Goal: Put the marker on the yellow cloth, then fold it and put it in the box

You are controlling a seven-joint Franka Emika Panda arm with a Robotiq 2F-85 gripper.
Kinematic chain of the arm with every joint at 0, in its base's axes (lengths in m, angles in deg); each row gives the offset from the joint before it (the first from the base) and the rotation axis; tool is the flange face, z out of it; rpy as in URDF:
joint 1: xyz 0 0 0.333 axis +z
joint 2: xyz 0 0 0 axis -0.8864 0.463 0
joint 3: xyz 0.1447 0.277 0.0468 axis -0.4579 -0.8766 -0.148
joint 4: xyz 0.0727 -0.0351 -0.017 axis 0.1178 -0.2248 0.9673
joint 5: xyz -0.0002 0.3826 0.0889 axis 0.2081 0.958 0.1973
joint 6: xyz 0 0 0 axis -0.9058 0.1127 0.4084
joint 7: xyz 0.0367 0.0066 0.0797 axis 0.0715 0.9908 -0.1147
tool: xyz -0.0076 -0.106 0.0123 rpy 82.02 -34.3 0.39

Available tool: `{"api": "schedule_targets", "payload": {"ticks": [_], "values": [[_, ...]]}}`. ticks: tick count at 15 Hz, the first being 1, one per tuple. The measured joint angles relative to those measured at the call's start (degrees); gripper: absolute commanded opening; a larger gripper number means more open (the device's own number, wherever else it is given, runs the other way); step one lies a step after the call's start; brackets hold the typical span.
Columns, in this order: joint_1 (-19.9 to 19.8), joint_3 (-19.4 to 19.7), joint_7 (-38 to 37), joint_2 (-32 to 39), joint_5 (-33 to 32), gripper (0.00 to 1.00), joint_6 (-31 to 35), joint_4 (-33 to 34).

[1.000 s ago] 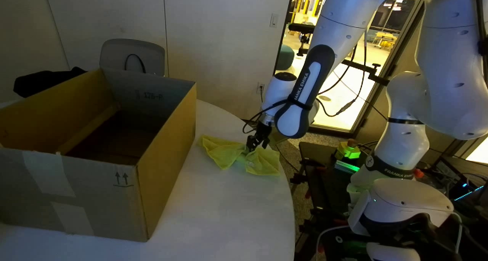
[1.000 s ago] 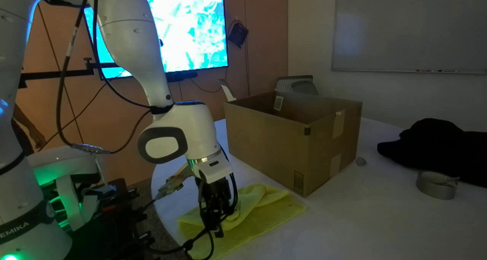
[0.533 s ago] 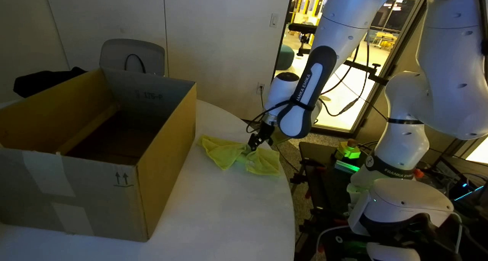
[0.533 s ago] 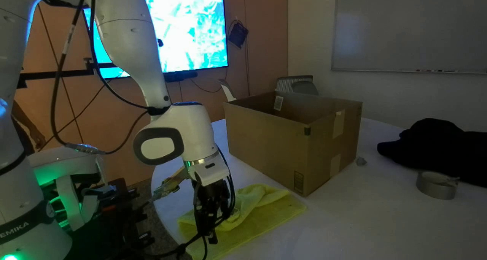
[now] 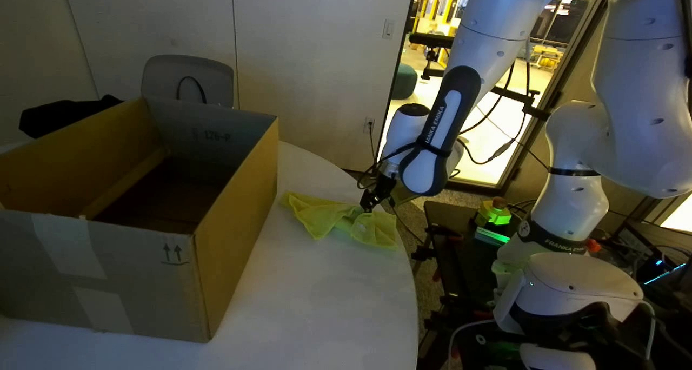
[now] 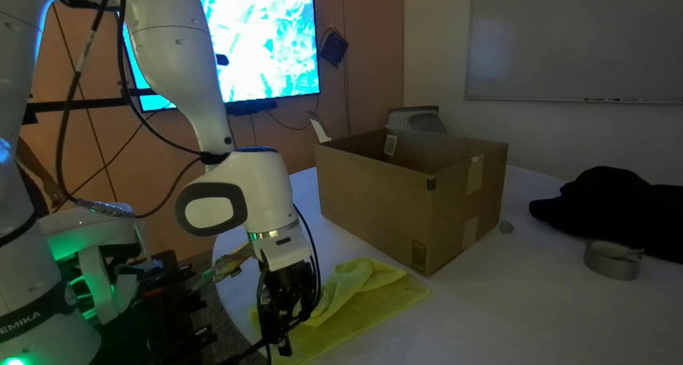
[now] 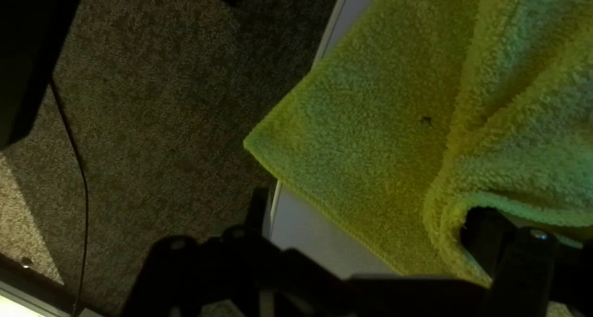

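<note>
Yellow cloth (image 5: pixel 324 218) lies loosely folded beside the box (image 6: pixel 373 205), and the hand (image 5: pixel 368 203), fingers spread and gripping nothing, has shifted toward the edge of the table (image 6: pixel 507 311), likely to fold further, with the marker out of sight, the box's height to clear and a tape roll (image 6: pixel 611 263) beyond.

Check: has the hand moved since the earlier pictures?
Yes. In an exterior view, the hand has shifted toward the picture's right, farther from the unmoved box.
</note>
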Motion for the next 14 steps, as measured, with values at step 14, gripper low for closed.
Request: {"api": "schedule_targets", "payload": {"ticks": [14], "values": [[-18.4,-18.4,6.4,-2.3,2.1,1.0,-2.3,0.0]]}}
